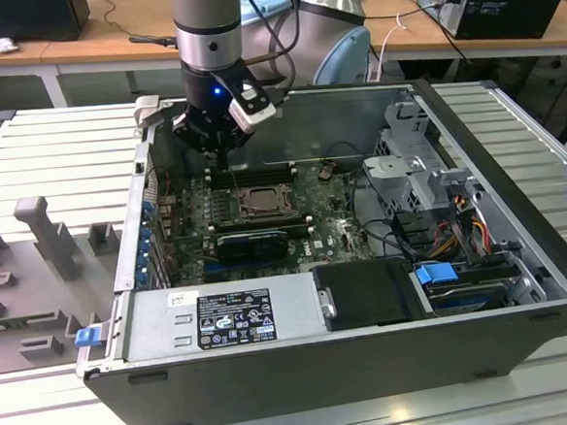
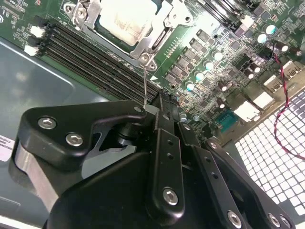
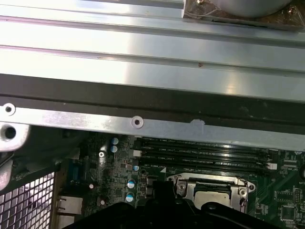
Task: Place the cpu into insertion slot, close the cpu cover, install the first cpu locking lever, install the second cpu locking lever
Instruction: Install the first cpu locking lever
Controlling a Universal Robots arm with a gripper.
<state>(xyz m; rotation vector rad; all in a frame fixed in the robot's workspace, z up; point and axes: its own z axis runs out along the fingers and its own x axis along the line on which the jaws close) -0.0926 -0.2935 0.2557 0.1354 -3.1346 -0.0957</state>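
Nearest the exterior camera stood the open computer case (image 1: 304,367), lying on its side on the slatted tabletop (image 1: 37,162), its dark near wall facing the lens and the grey power supply (image 1: 223,319) just behind that wall. Deeper in lay the green motherboard (image 1: 333,224), with the long black memory slots (image 1: 252,176) on its far side.

Above the board's far left part hung the robot arm (image 1: 208,43), its tool (image 1: 222,144) lowered inside the case just over the memory slots. In the second wrist view the tool (image 2: 155,112) had its black fingers drawn close together at the tips, with a thin metal lever wire (image 2: 145,86) running up to them; whether they actually pinched it I could not tell.

Beyond the tips sat the insertion slot (image 2: 128,24), the cpu (image 2: 126,16) already seated in it, pale face up, and the cpu cover (image 2: 152,45) appeared to lie down around it. The first wrist view showed the same slot (image 3: 209,191) just near of the memory slots.

My judgement: the springy wire could slip off the fingertips and snap back, or, if pushed off-line, miss its retaining hook and scrape the nearby capacitors (image 2: 200,76).
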